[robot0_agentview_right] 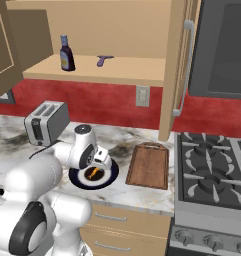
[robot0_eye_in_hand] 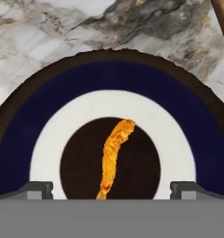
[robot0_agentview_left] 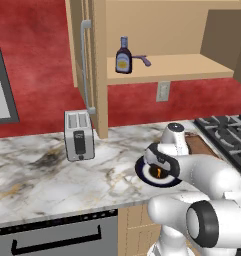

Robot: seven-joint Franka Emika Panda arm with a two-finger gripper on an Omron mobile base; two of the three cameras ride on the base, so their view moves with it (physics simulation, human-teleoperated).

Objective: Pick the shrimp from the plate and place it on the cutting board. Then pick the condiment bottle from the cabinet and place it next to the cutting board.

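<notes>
The plate (robot0_eye_in_hand: 113, 76), with a navy rim, a white ring and a dark centre, lies on the marble counter. The orange shrimp (robot0_eye_in_hand: 114, 155) rests in its centre. My gripper (robot0_eye_in_hand: 112, 190) is open and points down at the plate from close above, a fingertip (robot0_eye_in_hand: 39, 189) on either side of the shrimp, touching nothing. Beside the plate (robot0_agentview_right: 77, 179) lies the reddish-brown cutting board (robot0_agentview_right: 148, 166). The condiment bottle (robot0_agentview_right: 67, 54) stands upright on the shelf of the open cabinet (robot0_agentview_right: 117, 70). From the left base view the same bottle (robot0_agentview_left: 123, 56) is seen at the shelf's left end.
A purple utensil (robot0_agentview_right: 104, 60) lies on the shelf near the bottle. A toaster (robot0_agentview_right: 46, 122) stands on the counter left of the plate. A gas stove (robot0_agentview_right: 212, 170) borders the board on the right. The cabinet door with its grey bar handle (robot0_agentview_right: 184, 70) hangs open above the board.
</notes>
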